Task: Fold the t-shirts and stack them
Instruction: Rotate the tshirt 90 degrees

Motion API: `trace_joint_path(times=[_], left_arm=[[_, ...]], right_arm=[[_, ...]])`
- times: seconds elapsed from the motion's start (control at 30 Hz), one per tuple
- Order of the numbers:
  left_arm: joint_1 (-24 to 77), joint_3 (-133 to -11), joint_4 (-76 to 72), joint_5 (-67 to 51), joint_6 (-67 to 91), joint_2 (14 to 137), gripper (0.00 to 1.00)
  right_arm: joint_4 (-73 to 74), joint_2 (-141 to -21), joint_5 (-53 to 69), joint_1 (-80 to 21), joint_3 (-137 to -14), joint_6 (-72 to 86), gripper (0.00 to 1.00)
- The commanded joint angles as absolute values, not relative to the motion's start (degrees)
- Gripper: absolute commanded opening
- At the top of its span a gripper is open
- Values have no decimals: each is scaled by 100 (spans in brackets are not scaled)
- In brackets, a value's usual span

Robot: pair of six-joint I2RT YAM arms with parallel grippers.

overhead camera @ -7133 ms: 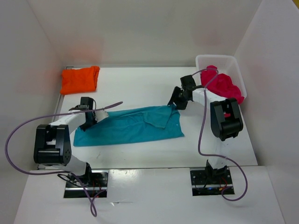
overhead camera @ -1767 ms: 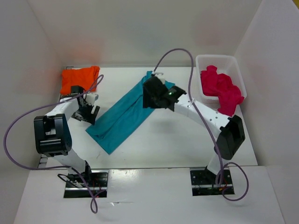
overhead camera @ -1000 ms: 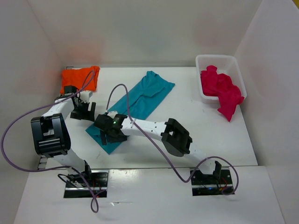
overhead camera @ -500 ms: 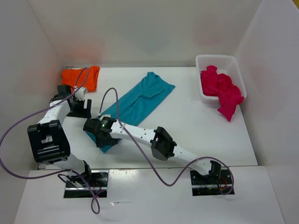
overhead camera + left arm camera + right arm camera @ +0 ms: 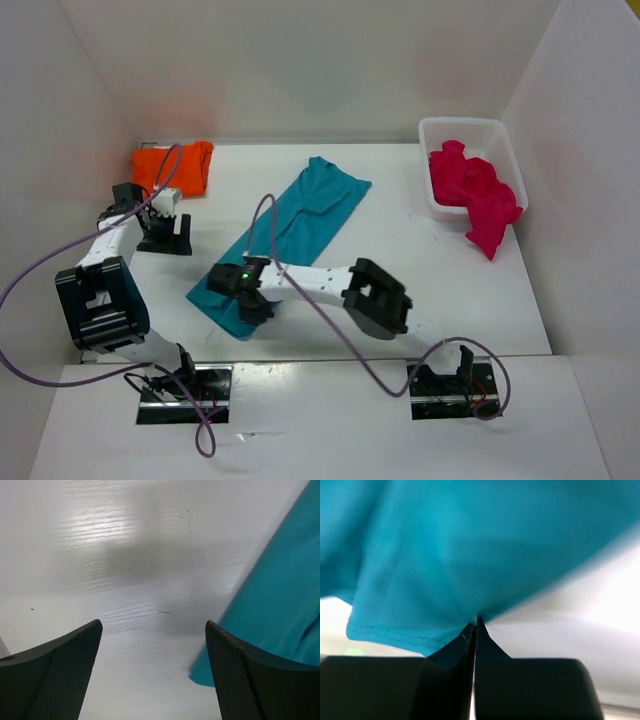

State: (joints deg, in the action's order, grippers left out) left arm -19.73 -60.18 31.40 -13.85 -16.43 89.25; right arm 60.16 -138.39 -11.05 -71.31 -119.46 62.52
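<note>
Since half a second ago, the right gripper (image 5: 475, 623) has shifted a little toward 3 o'clock along the near end of the teal shirt (image 5: 300, 215), and that end has slid with it. The left arm has barely changed.

1. Right gripper, at 7 o'clock on the table (image 5: 420, 270): the right wrist view shows its fingers pressed together with the teal hem pinched between them.
2. Left gripper (image 5: 152, 630), at 9 o'clock: its fingers are spread apart over bare table and hold nothing. The teal edge lies just beside it toward 3 o'clock, not touching.
3. Teal shirt: it lies flat as a long narrow strip running from 7 o'clock to 12 o'clock.
4. Orange shirt (image 5: 172, 168): it sits folded at 10 o'clock, well apart from the strip.
5. Pink-red shirt (image 5: 478, 195): it is bunched in the basket (image 5: 470, 122) at 2 o'clock, part of it hanging over the near rim.

We judge the step in hand to be dragging the near end toward 3 o'clock to straighten the strip. To do it well:
- We keep the left gripper clear of the near end, so that the hem slides freely.
- We keep the hem low over the table.
- We draw the hem across the table toward 3 o'clock, keeping the side edges straight.
- We let go once the strip lies straight.

A one-corner pull risks skewing the strip.
</note>
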Motion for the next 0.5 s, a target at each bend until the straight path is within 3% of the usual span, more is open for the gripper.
trace_joint_path(times=[0.0,0.1,0.3,0.47], left_arm=[[-1978,-6336,3401,-1932,-2091,8728,90],[-1882,-6477,3690,-2153,-2548,8675,90],[-767,-6680,3911,-1776,-3216,8675,94],[762,-6899,3772,-926,-4066,8185,95]], right_arm=[[4689,-12590,-451,-6875,-9420,6924,0],[3570,-11244,-378,-6750,-7474,7522,0],[3841,-10346,-659,-6645,-6399,7524,0],[3841,-9652,-773,-6346,-5565,7348,17]])
